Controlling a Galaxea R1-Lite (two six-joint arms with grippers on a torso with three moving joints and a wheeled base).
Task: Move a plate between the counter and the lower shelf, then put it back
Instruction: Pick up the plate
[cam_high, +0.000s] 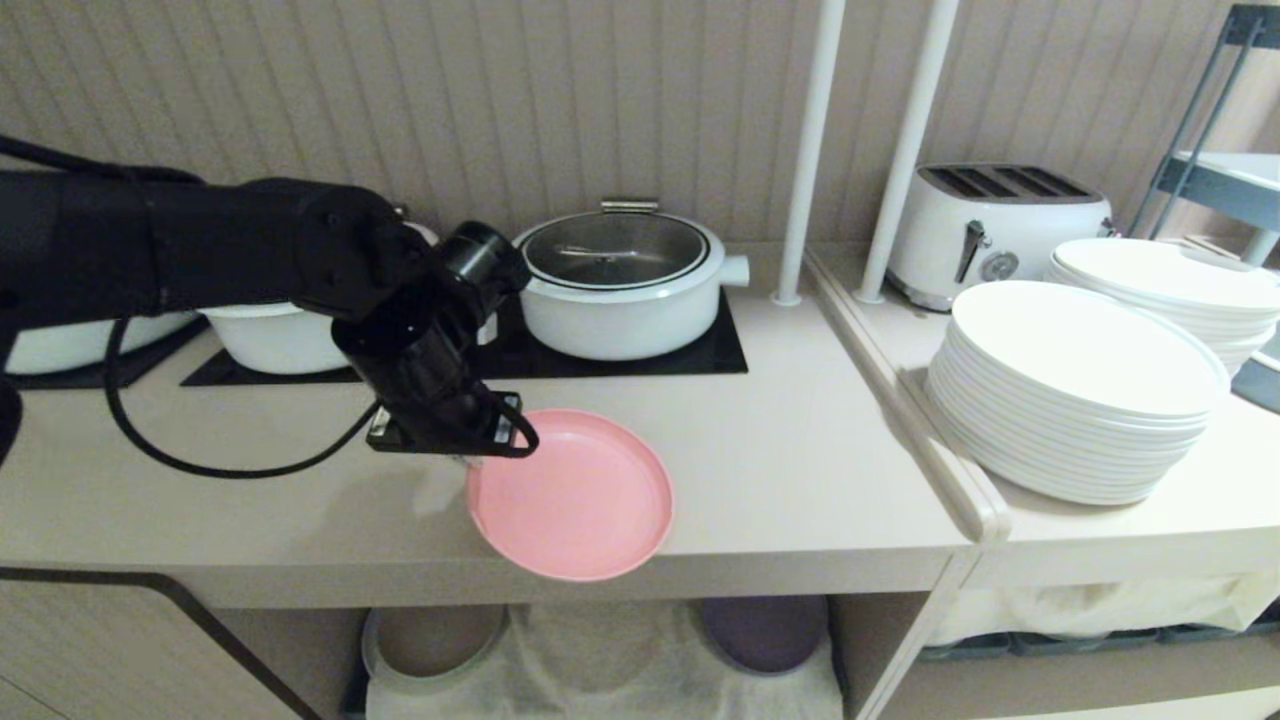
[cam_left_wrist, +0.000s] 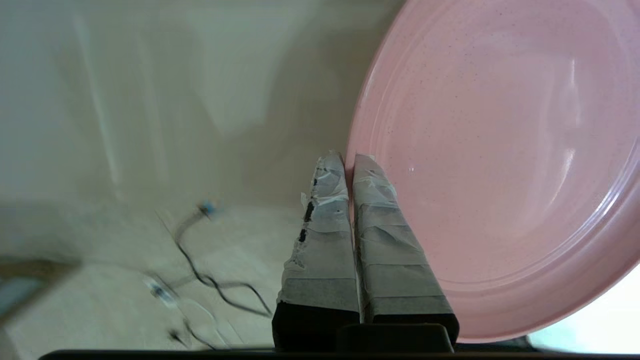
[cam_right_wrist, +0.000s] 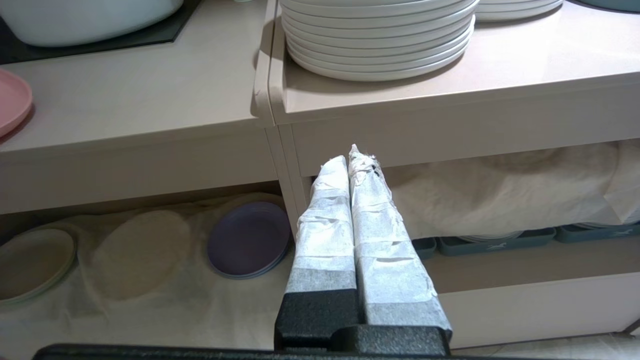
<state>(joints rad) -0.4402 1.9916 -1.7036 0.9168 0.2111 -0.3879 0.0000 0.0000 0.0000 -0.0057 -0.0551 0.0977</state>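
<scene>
1 small round pink plastic plate (cam_high: 580, 495) was what I had in hand: it sat at the front edge of the long beige counter (cam_high: 800, 470), its near rim jutting past the edge. My left gripper (cam_high: 472, 462) had its 2 taped fingers (cam_left_wrist: 385, 235) pressed together on the plate's rim at the side nearer the arm, 1 finger over the inner face and 1 outside it. Whether the plate rested on the worktop or hung just clear of it, I could not tell.

Behind the plate, 2 white pots stood on black hob panels (cam_high: 720, 350): a lidded white pot (cam_high: 625, 280) with a glass lid, and a white bowl-shaped pot (cam_high: 275, 335) partly hidden by my arm. Below the counter, the lower shelf (cam_right_wrist: 150, 300) under its white cloth held a purple plate (cam_right_wrist: 248, 240) and a beige plate with a pale green rim (cam_right_wrist: 32, 265).

To the right, past a rounded rail, 2 stacks of white plates (cam_high: 1080, 390) stood on the side ledge, with a white toaster (cam_high: 1000, 230) behind them.

My right gripper (cam_right_wrist: 352, 160) hung low in front of the cabinet with its taped fingers closed on nothing.
</scene>
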